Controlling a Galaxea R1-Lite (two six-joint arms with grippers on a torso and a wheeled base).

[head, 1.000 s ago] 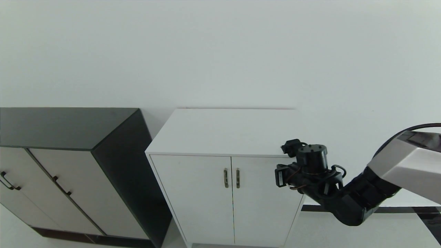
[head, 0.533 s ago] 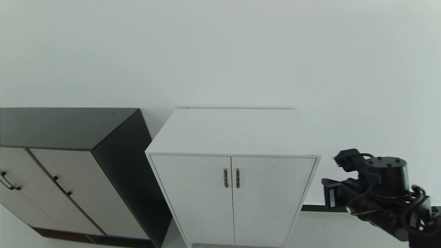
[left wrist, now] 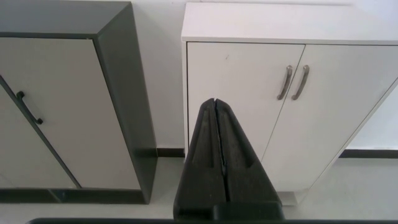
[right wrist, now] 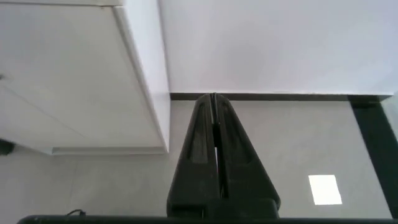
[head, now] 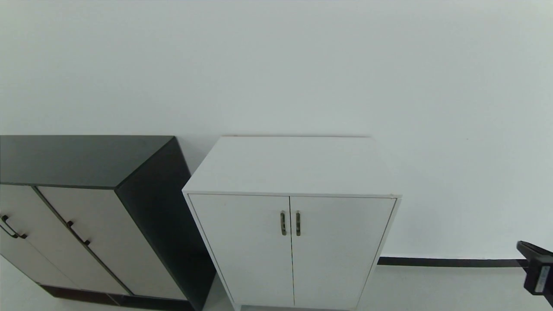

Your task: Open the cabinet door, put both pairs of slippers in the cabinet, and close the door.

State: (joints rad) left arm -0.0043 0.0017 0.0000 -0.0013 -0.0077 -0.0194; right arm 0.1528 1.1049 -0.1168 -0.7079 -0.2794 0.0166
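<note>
The white cabinet [head: 293, 203] stands against the wall with both doors closed and two slim handles [head: 289, 223] side by side at the middle seam. In the left wrist view my left gripper [left wrist: 215, 102] is shut with nothing in it. It is held off in front of the white cabinet [left wrist: 286, 93], toward its left door. My right gripper [right wrist: 214, 98] is also shut and holds nothing. It is over the floor beside the cabinet's right side panel [right wrist: 146, 74]. A black piece of my right arm [head: 535, 268] shows at the lower right edge of the head view.
A dark cabinet [head: 86, 198] with pale doors and black handles stands close to the left of the white one. A black baseboard [head: 445, 261] runs along the wall on the right. Pale floor [right wrist: 298, 143] lies open to the right of the white cabinet.
My right arm has swung from in front of the cabinet's upper right corner to the right and down, nearly leaving the head view. The cabinet doors stay closed.
</note>
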